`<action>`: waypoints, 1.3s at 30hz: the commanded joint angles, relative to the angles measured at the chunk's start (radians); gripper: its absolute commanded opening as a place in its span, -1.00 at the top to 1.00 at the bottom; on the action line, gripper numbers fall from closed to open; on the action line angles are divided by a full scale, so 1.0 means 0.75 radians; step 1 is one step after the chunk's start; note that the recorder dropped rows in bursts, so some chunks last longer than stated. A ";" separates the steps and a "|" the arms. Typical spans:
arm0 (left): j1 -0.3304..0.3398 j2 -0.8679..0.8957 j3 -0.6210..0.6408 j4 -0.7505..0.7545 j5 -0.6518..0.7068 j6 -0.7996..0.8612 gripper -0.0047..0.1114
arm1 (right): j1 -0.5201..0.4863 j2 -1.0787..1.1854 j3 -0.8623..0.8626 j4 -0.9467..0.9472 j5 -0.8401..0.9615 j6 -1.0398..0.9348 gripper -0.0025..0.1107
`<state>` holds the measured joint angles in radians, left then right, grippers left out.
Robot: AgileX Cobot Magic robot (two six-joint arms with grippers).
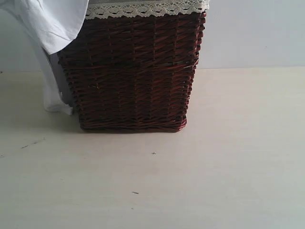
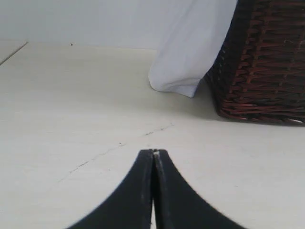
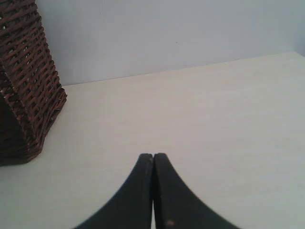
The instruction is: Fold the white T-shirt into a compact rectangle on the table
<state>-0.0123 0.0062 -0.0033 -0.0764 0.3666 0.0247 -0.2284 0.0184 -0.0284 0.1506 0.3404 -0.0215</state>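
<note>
The white T-shirt [image 1: 45, 28] hangs out over the left rim of a dark wicker basket [image 1: 133, 71], and a fold of it reaches down to the table [image 1: 214, 167]. In the left wrist view the T-shirt's [image 2: 190, 52] hanging end rests on the table [image 2: 71, 95] beside the basket [image 2: 267, 62]. My left gripper [image 2: 153, 152] is shut and empty, well above the table, well short of the cloth. My right gripper [image 3: 153, 155] is shut and empty too, over bare table [image 3: 214, 119] to the side of the basket [image 3: 26, 81]. Neither gripper shows in the exterior view.
The basket has a white lace trim [image 1: 143, 8] along its top edge and stands at the back of the table against a pale wall [image 1: 257, 33]. A thin dark crack [image 2: 119, 150] and small specks [image 1: 135, 192] mark the tabletop.
</note>
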 commanded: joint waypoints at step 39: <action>0.002 -0.008 0.004 -0.178 -0.255 -0.014 0.92 | -0.006 -0.007 0.005 0.000 -0.008 -0.004 0.96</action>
<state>-0.0123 0.0062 -0.0033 -0.1369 0.2732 0.0226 -0.2284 0.0184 -0.0284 0.1506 0.3404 -0.0215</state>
